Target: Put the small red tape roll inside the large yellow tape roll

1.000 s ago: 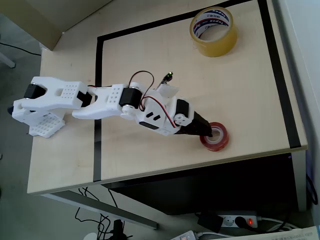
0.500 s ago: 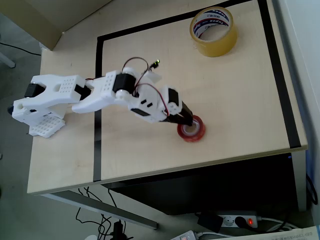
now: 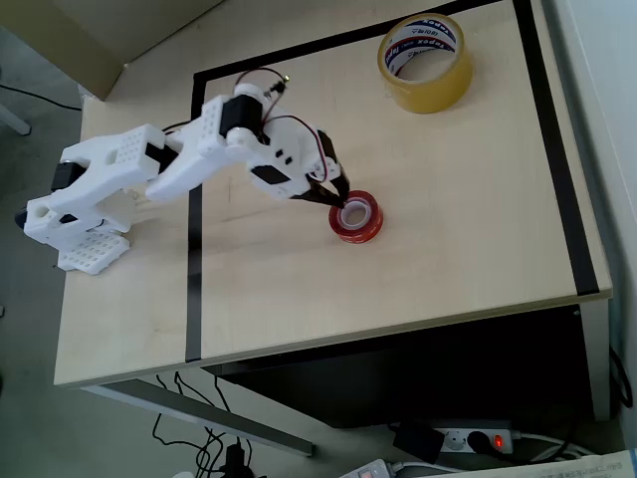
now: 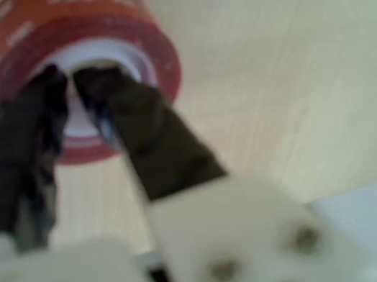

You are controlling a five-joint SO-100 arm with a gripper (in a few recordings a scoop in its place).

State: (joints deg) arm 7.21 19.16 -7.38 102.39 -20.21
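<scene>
The small red tape roll (image 3: 357,216) lies near the middle of the table, and my gripper (image 3: 341,206) is shut on nothing, its tips inside the roll's core. In the wrist view the two dark fingers (image 4: 133,114) reach into the small red tape roll (image 4: 128,27), both inside the white core, with the roll at the top left. The large yellow tape roll (image 3: 426,62) stands on its side face at the far right corner, well apart from my gripper, its white core printed in red and blue.
A black tape line (image 3: 195,179) frames the work area on the wooden table (image 3: 478,199). The white arm (image 3: 179,169) reaches in from the left. The table's front edge drops off below, with cables and a power strip (image 3: 468,438) on the floor.
The arm has pulled back and up to the left, dragging the red roll from near the front right of the table toward the middle. The yellow roll has not moved.
</scene>
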